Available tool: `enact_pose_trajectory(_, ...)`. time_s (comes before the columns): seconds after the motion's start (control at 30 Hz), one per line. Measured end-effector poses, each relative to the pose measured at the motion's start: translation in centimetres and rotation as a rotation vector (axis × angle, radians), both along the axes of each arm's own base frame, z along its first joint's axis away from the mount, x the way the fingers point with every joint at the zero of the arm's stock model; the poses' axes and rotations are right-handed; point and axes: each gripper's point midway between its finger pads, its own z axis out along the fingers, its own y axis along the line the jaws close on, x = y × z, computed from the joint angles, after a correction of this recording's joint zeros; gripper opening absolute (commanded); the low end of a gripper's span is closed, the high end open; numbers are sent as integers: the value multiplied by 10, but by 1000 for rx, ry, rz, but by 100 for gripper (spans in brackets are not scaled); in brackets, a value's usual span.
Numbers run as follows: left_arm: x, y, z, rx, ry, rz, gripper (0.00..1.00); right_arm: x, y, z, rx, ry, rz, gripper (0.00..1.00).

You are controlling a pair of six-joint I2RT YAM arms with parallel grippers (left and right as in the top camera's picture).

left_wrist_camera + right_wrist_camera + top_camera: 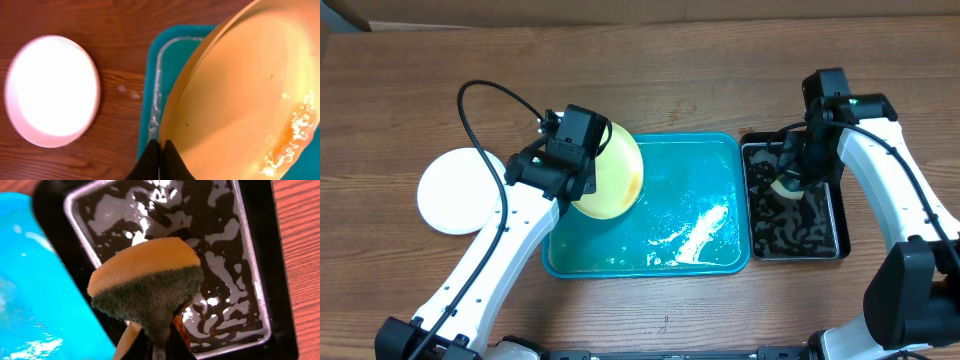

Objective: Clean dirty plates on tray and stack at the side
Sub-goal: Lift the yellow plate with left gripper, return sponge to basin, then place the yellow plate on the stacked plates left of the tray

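Observation:
A pale yellow-green plate is tilted on edge over the left end of the teal tray. My left gripper is shut on the rim of this plate, which shows a wet orange-brown streak near its lower edge. A white plate lies flat on the table to the left of the tray. My right gripper is shut on a yellow and dark green sponge, held above the black tub.
The black tub holds dark soapy water and stands right beside the tray's right rim. Foam and water streaks lie on the tray floor. A black cable loops above the left arm.

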Motion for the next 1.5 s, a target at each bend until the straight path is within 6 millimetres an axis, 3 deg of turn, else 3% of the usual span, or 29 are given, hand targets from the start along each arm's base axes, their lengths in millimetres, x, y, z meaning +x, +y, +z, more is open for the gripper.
enact_pose_trajectory(0.3,7,8,25,212,-84,-27,4,-6,0,-31,-1,2,24,4)
enact_pose_trajectory(0.47,6,3,41,337,-144,-48,4,-4,0,-52,0,-32,37,4)
enact_pose_trajectory(0.73,3,-11,68,522,-244,-92,4,-22,-1,-78,-2,-3,43,4)
enact_pose_trajectory(0.97,3,-15,81,575,-300,-85,4,-21,-1,-79,-2,-8,43,4)
enact_pose_trajectory(1.5,2,-13,83,591,-303,-80,4,-21,-1,-79,-2,-9,43,4)
